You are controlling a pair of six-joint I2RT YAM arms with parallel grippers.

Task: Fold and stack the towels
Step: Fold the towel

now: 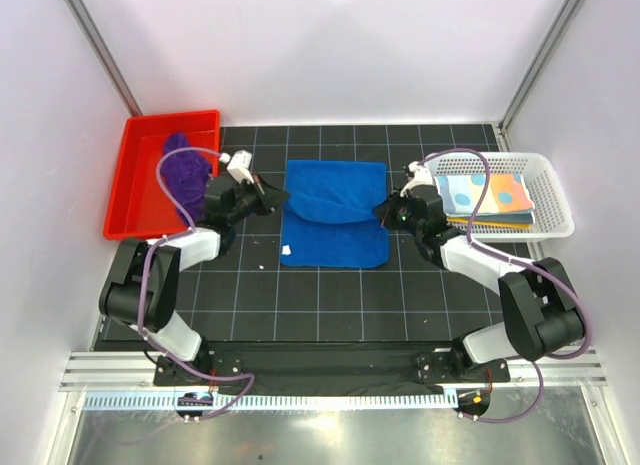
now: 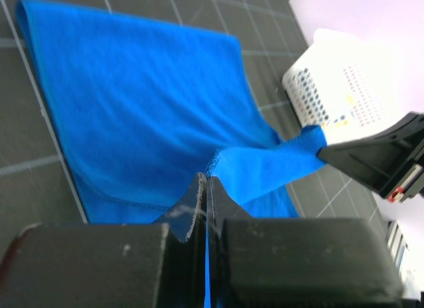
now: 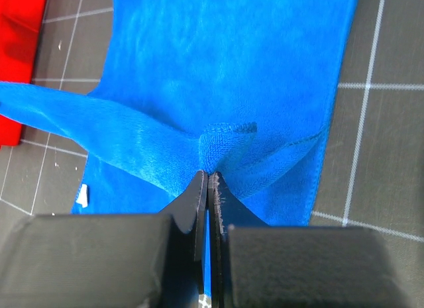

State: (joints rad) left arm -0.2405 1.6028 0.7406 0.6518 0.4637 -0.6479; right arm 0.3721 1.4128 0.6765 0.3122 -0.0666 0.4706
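Observation:
A royal blue towel (image 1: 335,220) lies on the black gridded mat in the middle, its far part lifted and folding toward the near edge. My left gripper (image 1: 283,196) is shut on the towel's left corner (image 2: 218,163). On the opposite side my right gripper (image 1: 382,212) is shut on the right corner (image 3: 218,146). The raised edge hangs stretched between the two grippers (image 2: 209,179) (image 3: 207,175). A purple towel (image 1: 184,167) lies crumpled in the red tray (image 1: 135,190). A patterned yellow-orange towel (image 1: 490,198) lies folded in the white mesh basket (image 1: 555,190).
The red tray stands at the left rear of the mat, the white basket (image 2: 331,89) at the right rear. White walls close in the back and sides. A small white tag (image 1: 286,250) sticks out at the towel's near left edge.

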